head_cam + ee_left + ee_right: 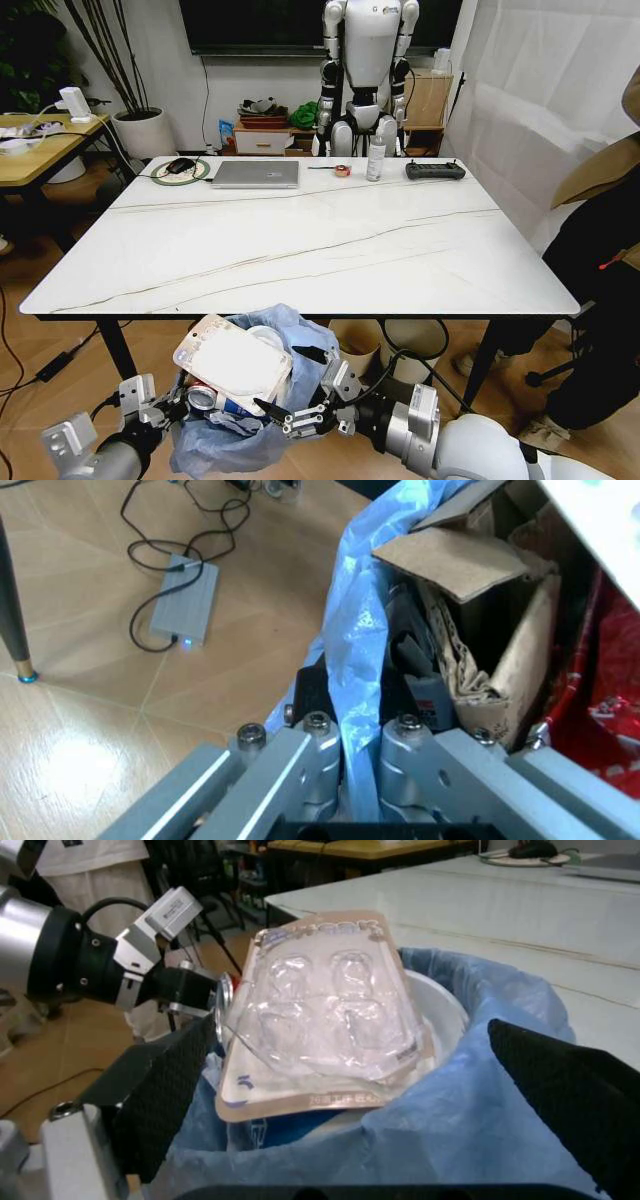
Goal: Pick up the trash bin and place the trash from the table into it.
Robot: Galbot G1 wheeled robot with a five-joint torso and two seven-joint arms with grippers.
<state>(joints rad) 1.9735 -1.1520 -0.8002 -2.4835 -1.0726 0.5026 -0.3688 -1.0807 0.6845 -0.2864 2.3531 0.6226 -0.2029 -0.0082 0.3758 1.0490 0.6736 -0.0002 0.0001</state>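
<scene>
The white marble table (pixel 300 250) carries a laptop (pixel 256 174), mouse (pixel 180 165), bottle (pixel 375 160) and black remote (pixel 434 170).

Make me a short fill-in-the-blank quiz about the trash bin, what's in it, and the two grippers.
1. The left gripper is shut on the bin's ___ plastic bag.
2. The clear flat plastic package lies on ___ of the trash bin.
3. The right gripper, beside the bin, is ___.

Missing words: blue; top; open
</scene>
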